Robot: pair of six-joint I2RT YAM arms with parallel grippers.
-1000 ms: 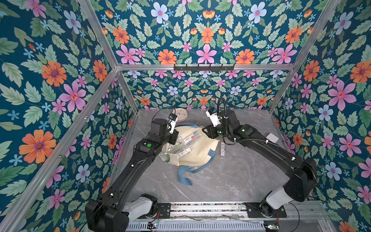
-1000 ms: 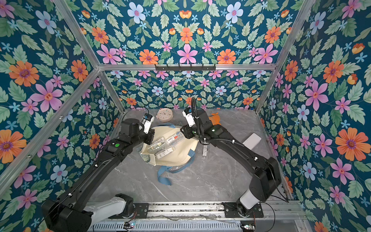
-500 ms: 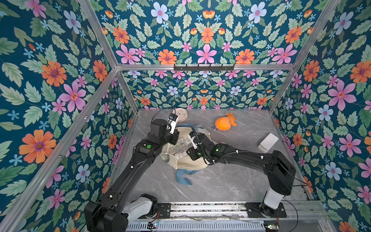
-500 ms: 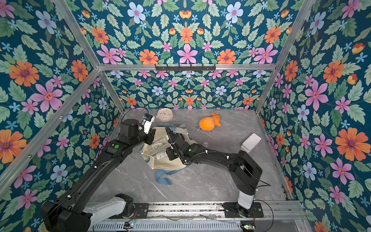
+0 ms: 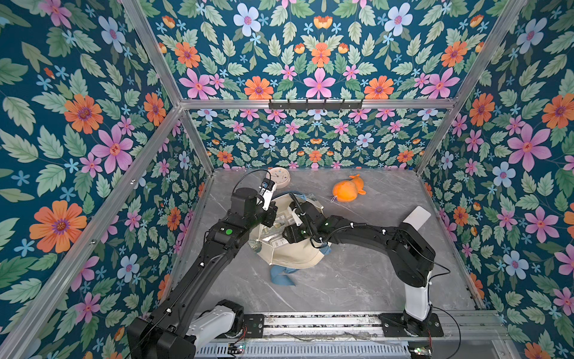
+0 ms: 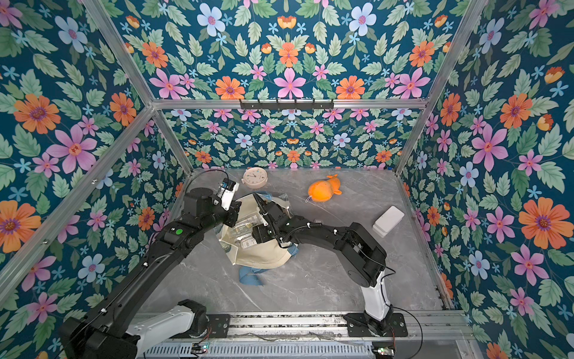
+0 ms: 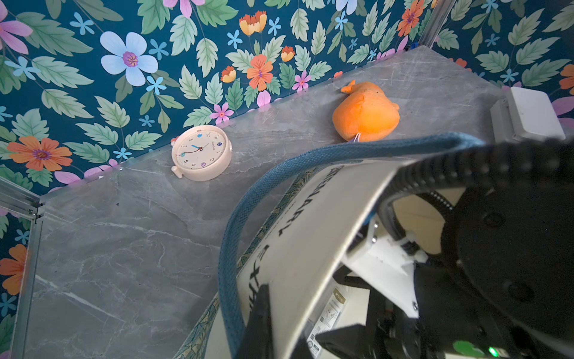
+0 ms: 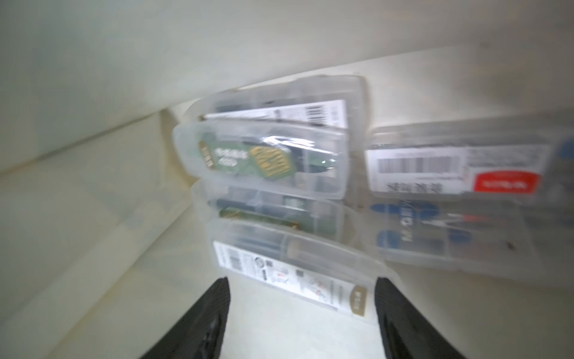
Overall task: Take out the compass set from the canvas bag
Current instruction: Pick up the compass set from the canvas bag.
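The canvas bag [image 5: 292, 259] lies on its side in the middle of the grey marble worktop [image 5: 357, 279], its mouth gaping towards the left arm. One dusty-blue strap handle [image 5: 281, 276] trails out on the near side.

The left claw [image 5: 271, 217] is closed on the bag's upper rim. In the left wrist view, one dark finger [image 7: 261, 301] presses on the outside of the cream wall, just beside the black lettering and the other blue strap [image 7: 279, 174]. The wall is pinched and held up, which keeps the mouth open.

The right claw [image 8: 301, 281] is inside the bag with its two black fingers [image 8: 217, 310] spread wide and nothing clamped between them. A heap of clear plastic cases [image 8: 264, 161] lies on the bag's inner cloth in front of it. One has a green and gold label, one [image 8: 459, 167] has a barcode and a red patch, and one [image 8: 435, 236] has blue print. The nearest case [image 8: 292, 273], with a white label, has its end in the gap between the fingertips. The view is too blurred to tell whether either finger touches it or what the cases hold.

Outside the bag, a cream alarm clock [image 7: 202, 152] and an orange plush whale [image 7: 366, 113] lie near the back wall. A white box [image 6: 388, 220] sits well apart on the right side.
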